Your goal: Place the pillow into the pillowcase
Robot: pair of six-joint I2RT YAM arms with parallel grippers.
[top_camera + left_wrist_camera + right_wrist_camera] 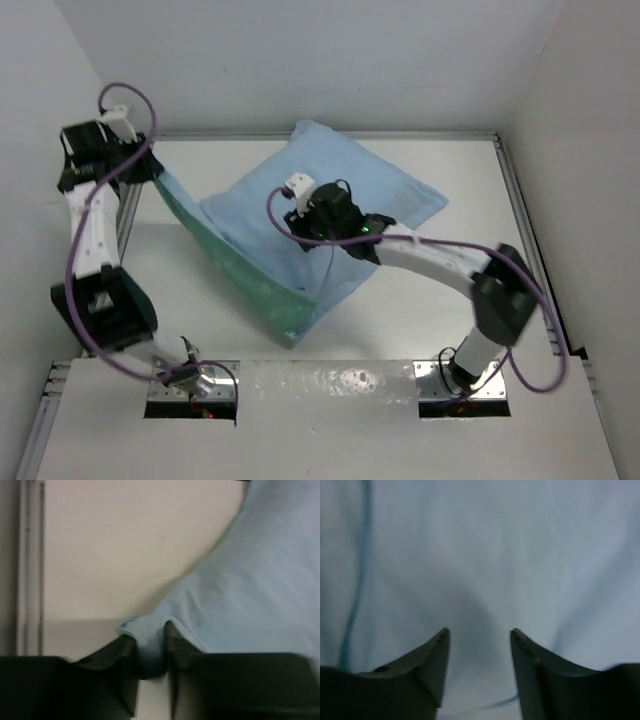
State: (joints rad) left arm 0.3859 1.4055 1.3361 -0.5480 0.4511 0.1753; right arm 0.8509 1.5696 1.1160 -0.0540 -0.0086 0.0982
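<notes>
Pillowcase: the pillowcase point(400, 195) lies cornerwise across the middle and far half of the bench point(420, 310), light blue face up and plump, its far corner close to the far edge.
Green side: a mint green face point(255, 268) shows along the left flank, where the cloth slopes up off the bench and is drawn out taut toward the far left corner.
Near corner: the lowest tip points toward the near edge, between the two arm bases.
Pillow: not to be told apart from its cover in any view.
Left gripper: the left gripper point(150, 167) sits at the far left corner of the bench; in the wrist view point(150, 640) its fingers point(177, 645) are pinched tight on a bunched fold of the blue cloth point(260, 580), held above the pale benchtop point(125, 545).
Right gripper: the right gripper point(312, 222) is over the middle of the case, pointing down at it; in the wrist view point(479, 635) its fingers point(437, 655) stand apart with nothing between them, blue cloth point(480, 540) filling the frame. Whether the tips touch it cannot be told.
</notes>
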